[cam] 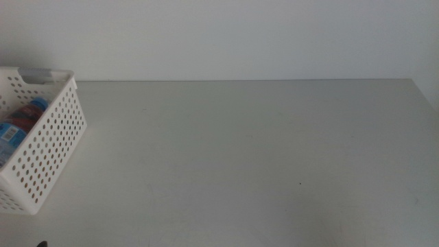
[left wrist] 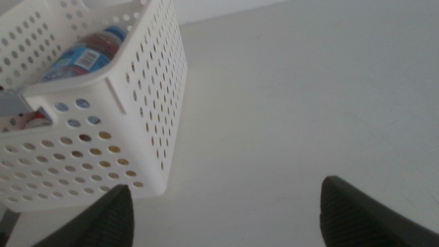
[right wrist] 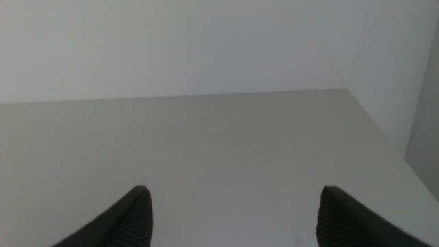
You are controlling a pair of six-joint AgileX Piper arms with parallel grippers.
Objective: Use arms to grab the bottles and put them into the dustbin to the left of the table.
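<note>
The white perforated dustbin (cam: 51,137) stands at the table's far left. Inside it lies a blue-capped bottle (cam: 24,118) with a blue label, also seen in the left wrist view as the bottle (left wrist: 86,51) resting in the dustbin (left wrist: 147,82). A bit of red (left wrist: 34,120) shows through the handle slot; what it belongs to is unclear. My left gripper (left wrist: 225,189) hangs open beside the dustbin's near corner, holding nothing. My right gripper (right wrist: 234,192) is open over the bare table (right wrist: 226,137), out of the middle view.
The grey table (cam: 260,158) runs back to a white wall. Its right edge (right wrist: 384,137) shows in the right wrist view. A tiny dark tip (cam: 42,243) pokes in at the middle view's bottom edge.
</note>
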